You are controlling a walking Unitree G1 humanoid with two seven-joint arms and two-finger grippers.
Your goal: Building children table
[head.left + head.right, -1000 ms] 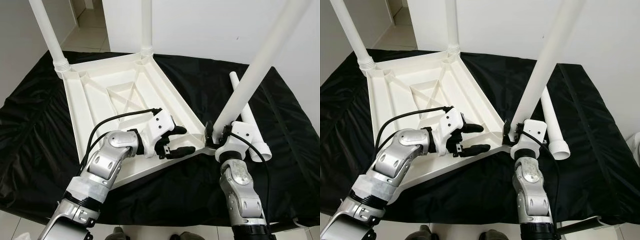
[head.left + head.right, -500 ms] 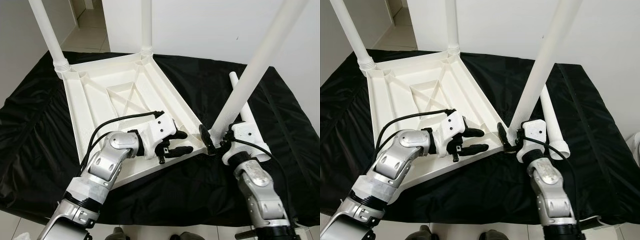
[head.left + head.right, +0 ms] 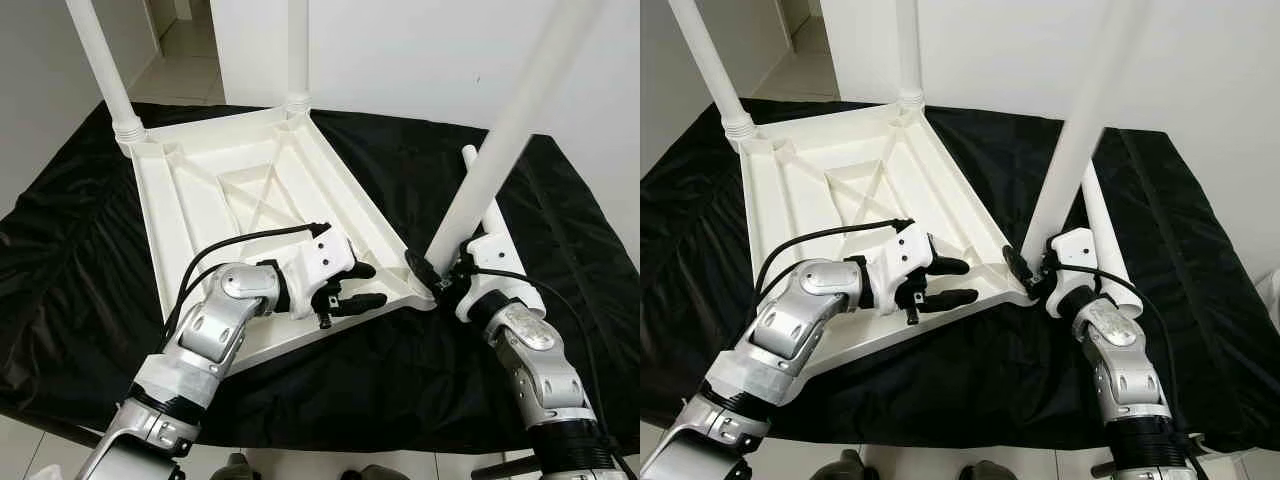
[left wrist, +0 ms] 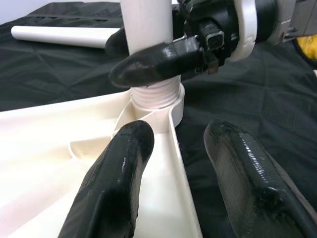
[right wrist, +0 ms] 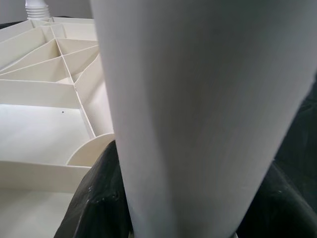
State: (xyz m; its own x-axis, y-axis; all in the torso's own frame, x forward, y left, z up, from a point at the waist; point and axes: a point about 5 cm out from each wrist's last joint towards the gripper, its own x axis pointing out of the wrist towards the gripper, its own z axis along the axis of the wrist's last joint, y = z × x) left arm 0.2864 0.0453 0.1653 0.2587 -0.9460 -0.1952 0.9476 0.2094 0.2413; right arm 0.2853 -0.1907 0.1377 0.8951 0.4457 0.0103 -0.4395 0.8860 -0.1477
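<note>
Two legs already stand in the far corners of the upturned white tabletop [image 3: 230, 190], which lies underside-up on the black cloth [image 3: 60, 250], and we hold a third leg [image 3: 505, 140] in our right gripper [image 3: 440, 278], fingers closed around its lower end right at the near right corner socket [image 4: 157, 99]. From the left wrist view the leg's ribbed foot sits in that socket, though we cannot tell how deep it has gone. Our left gripper [image 3: 355, 285] has its fingers [image 4: 119, 168] spread, one on each side of the tabletop's rim near that corner, clamping nothing that we can see. The main risk, as we judge it, is the leg's seating: it stands about upright, but pushing or twisting now could cross-thread it, pop it out of the socket, or lever the light tabletop across the slippery cloth, since the left gripper only straddles the rim. A fourth leg [image 3: 495, 235] lies on the cloth just behind the right gripper, close enough that a swing of the wrist could knock it rolling toward the edge. Room is tight at this corner, which sits near the cloth's front edge; open cloth lies to the right and far right, and the wall behind limits how far the leg top can sweep
</note>
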